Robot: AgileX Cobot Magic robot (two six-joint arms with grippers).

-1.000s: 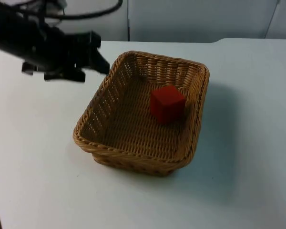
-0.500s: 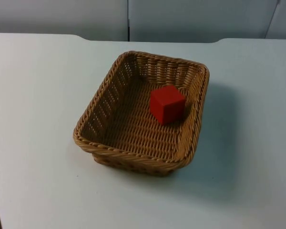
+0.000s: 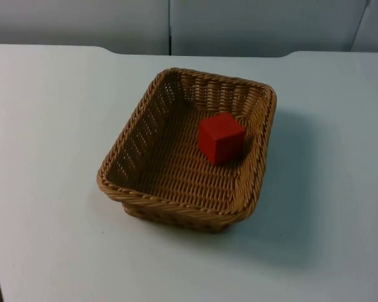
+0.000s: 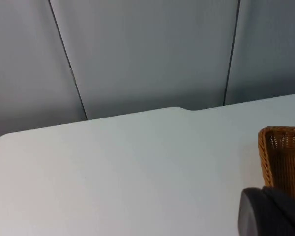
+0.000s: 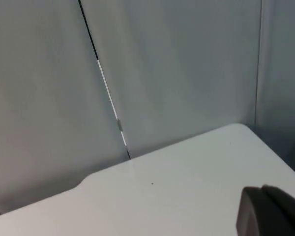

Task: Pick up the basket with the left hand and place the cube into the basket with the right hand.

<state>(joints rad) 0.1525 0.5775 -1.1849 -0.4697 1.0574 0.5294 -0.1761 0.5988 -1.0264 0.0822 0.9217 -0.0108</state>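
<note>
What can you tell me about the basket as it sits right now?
The basket is a rectangular, open-topped tray of tan woven wicker with sloping sides and a braided rim. It stands upright and flat on the white table, turned at an angle. A red cube rests inside it, close to one long wall. Its corner also shows in the left wrist view.

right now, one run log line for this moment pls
cube: inside basket | basket: on table | left gripper: raised high, away from basket | right gripper: over table

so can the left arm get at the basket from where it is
Probably yes. The basket sits on open white table with nothing around its rim, and the left wrist view shows its corner. Only the red cube lies inside.
</note>
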